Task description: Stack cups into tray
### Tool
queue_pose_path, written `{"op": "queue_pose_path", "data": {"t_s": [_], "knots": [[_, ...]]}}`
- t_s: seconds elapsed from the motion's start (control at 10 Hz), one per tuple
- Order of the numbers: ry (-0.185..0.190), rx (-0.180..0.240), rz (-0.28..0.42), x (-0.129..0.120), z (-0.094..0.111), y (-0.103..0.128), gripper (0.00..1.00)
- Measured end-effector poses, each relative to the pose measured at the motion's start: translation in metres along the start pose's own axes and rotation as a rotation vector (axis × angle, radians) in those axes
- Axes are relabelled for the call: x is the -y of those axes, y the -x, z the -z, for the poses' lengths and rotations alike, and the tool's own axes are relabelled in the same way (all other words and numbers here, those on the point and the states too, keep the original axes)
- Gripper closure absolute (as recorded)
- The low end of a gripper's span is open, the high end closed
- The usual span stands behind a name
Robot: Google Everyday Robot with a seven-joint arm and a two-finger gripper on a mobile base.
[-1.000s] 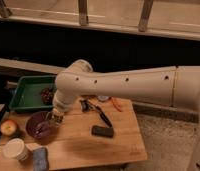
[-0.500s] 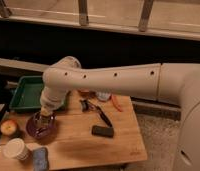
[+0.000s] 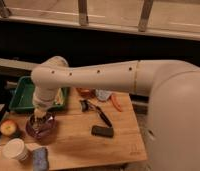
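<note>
The green tray (image 3: 20,95) sits at the table's back left, partly covered by my arm. The cream-white paper cup (image 3: 15,149) stands upright at the front left corner of the table. The small metal cup is at the back of the table, between the reddish-brown bowl and the orange tool. My gripper (image 3: 40,120) points down from the white arm and hangs right over the purple bowl (image 3: 40,129), in front of the tray and to the upper right of the paper cup.
An apple (image 3: 9,127) lies left of the purple bowl. A blue sponge (image 3: 40,158) is at the front edge. A reddish-brown bowl (image 3: 85,92), a black brush (image 3: 97,111), a black block (image 3: 102,131) and an orange tool (image 3: 115,103) lie to the right.
My arm has swung left. The gripper moved from the purple bowl's right edge to directly over the bowl.
</note>
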Motion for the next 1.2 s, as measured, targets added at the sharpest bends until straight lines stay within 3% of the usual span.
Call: {"op": "queue_pose_path", "data": {"t_s": [0.1, 0.5, 1.2], "knots": [[0.031, -0.021, 0.039, -0.002, -0.017, 0.017, 1.00], [0.123, -0.071, 0.155, -0.023, -0.052, 0.053, 1.00], [0.201, -0.113, 0.270, -0.047, -0.082, 0.086, 1.00]]}}
